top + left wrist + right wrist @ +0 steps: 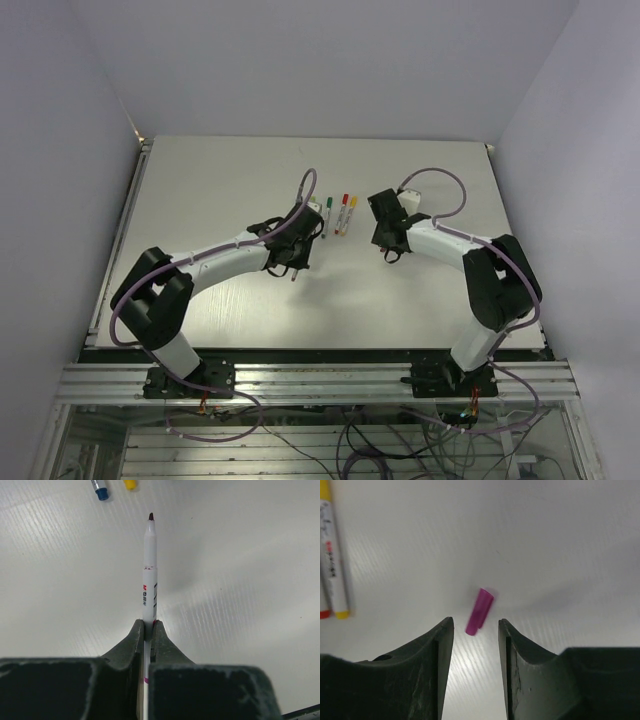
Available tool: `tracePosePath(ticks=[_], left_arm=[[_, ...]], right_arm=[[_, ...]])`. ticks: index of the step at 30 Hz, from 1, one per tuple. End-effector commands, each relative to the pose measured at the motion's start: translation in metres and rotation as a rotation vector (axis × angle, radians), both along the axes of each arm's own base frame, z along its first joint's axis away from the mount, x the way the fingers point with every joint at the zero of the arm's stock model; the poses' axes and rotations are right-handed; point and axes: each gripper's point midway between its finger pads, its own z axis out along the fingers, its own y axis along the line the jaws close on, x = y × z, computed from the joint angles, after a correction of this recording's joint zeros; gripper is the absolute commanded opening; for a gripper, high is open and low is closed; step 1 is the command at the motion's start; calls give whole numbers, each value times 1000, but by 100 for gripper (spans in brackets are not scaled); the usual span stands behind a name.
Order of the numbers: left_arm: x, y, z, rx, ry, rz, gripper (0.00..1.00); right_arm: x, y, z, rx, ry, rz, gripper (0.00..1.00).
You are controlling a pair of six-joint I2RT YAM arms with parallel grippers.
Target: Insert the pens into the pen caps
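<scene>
My left gripper (148, 625) is shut on a white pen (149, 570) with a purple band and a bare dark tip, which points away from the camera above the table. My right gripper (475, 621) is open just above a small purple pen cap (479, 611) that lies on the table, its near end between the fingertips. In the top view the left gripper (295, 262) and right gripper (388, 250) hang over the table's middle. The purple cap is mostly hidden there.
Three capped pens, green (327, 215), red (342, 213) and yellow (350, 215), lie side by side between the grippers. The yellow one (332, 555) shows at the left of the right wrist view. Blue (101, 491) and yellow (130, 484) capped ends lie beyond the held pen.
</scene>
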Motion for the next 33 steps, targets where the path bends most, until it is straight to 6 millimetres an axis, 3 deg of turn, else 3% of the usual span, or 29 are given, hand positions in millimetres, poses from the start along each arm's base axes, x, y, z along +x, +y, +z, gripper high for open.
tracePosePath(ticks=[1, 9, 19, 33], left_arm=[[0, 0, 9, -46, -12, 10, 7], [1, 0, 6, -39, -2, 6, 7], [2, -6, -1, -52, 23, -2, 7], [3, -7, -5, -50, 33, 0, 7]], right_arm=[[25, 11, 10, 20, -67, -23, 41], [29, 6, -4, -24, -24, -70, 40], [18, -4, -10, -56, 1, -91, 38], [1, -5, -37, -36, 78, -93, 35]])
